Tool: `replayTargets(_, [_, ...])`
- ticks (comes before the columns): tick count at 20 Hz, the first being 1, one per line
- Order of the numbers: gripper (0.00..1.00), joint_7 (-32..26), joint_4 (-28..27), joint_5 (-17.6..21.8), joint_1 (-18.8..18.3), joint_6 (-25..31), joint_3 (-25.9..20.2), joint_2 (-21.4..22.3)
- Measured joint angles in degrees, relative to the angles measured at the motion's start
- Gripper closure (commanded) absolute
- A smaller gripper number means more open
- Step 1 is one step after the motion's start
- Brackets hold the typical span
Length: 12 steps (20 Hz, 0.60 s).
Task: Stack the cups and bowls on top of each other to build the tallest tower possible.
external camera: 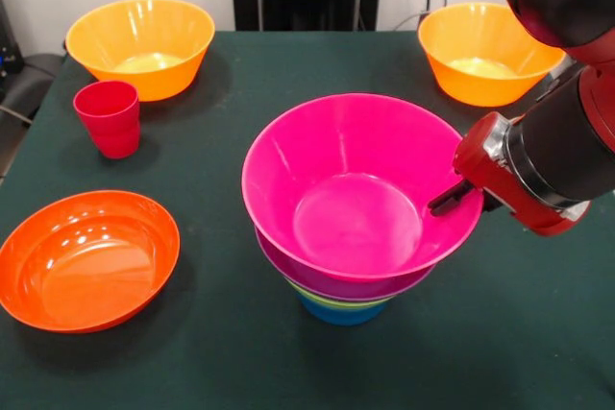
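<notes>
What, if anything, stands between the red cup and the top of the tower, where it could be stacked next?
Nothing visible does. The red cup stands alone on the table, with bare cloth between it and the tower. The pink bowl on top is open and empty. The gripper reaches in over its right-side rim, away from the cup's path.

A pink bowl (360,184) is nested atop the tower (343,285) at table (538,333) centre; gripper (452,199) is seen at its rim.
</notes>
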<state>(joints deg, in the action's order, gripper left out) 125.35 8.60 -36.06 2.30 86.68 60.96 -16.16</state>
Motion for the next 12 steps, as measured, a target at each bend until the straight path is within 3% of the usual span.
replayTargets(5, [1.00, 0.0, 0.9, 0.0, 0.4, -1.7, -0.4, 0.1])
replayTargets(12, [1.00, 0.0, 6.6, 1.6, 2.6, -8.2, -2.9, 1.8])
